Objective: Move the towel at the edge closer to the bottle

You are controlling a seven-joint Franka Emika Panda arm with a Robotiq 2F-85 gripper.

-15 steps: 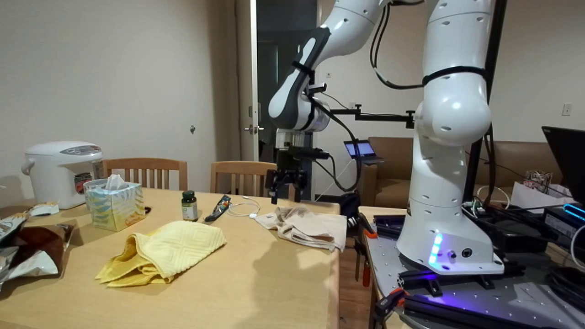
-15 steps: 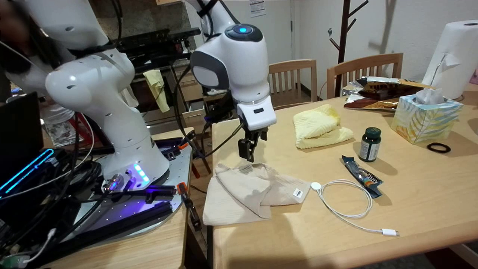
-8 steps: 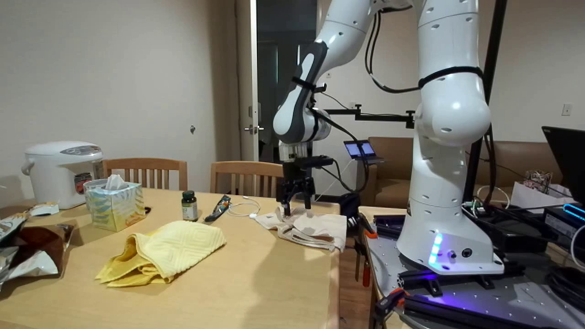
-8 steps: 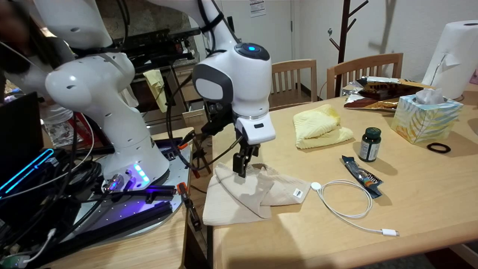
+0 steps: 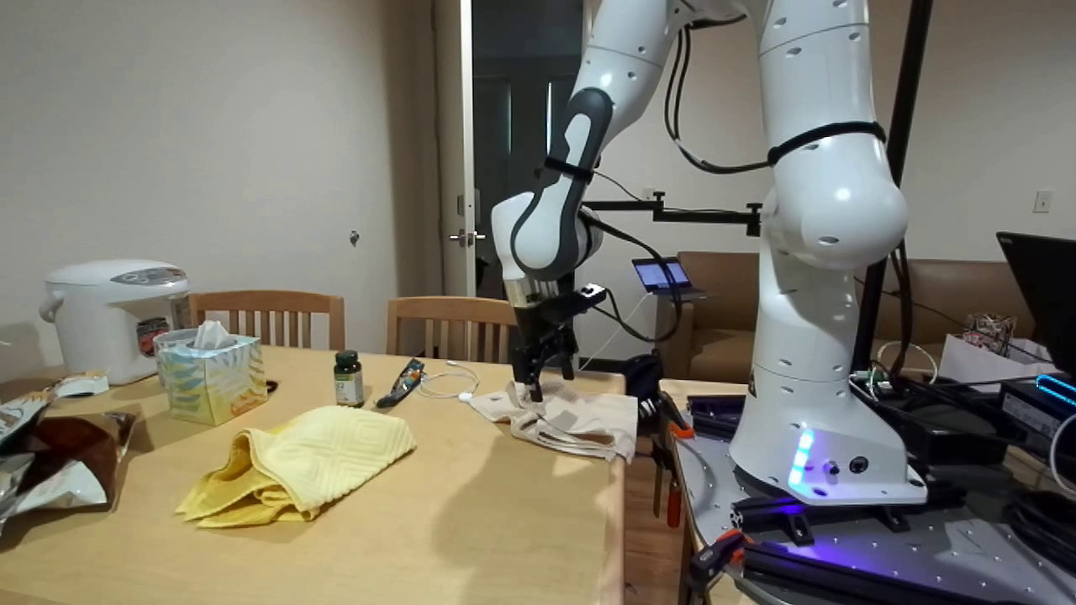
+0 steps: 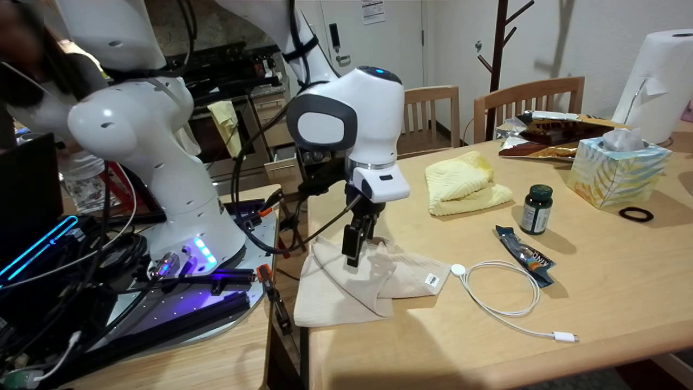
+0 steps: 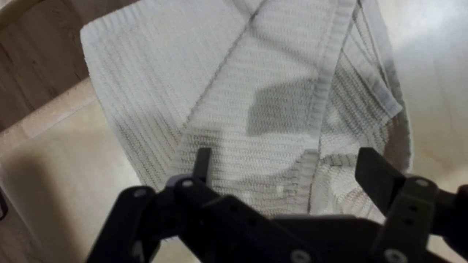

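Sinking lower than a second ago over the towel (image 6: 365,287), lying folded and slightly overhanging the table (image 6: 457,238), and tilting the gripper (image 7: 284,156), wide and holding nothing, so probably only approaching, leaving grasp and move towards the bottle (image 6: 536,209), standing well apart, still to do.

Lower middle of an exterior view, the towel (image 6: 335,306) is pale beige, its tag (image 6: 432,280) white; the wrist view shows its fine ribbing and, at the bottom, a black gripper (image 7: 285,164). The bottle (image 6: 537,210), right side of an exterior view, is dark with a green cap (image 6: 541,192) and pale label (image 6: 535,219). At lower left of an exterior view the cloth (image 5: 328,449) is yellow — patterned with nested diamonds — and the tissue box (image 5: 210,382) above has blue and yellow leaves.
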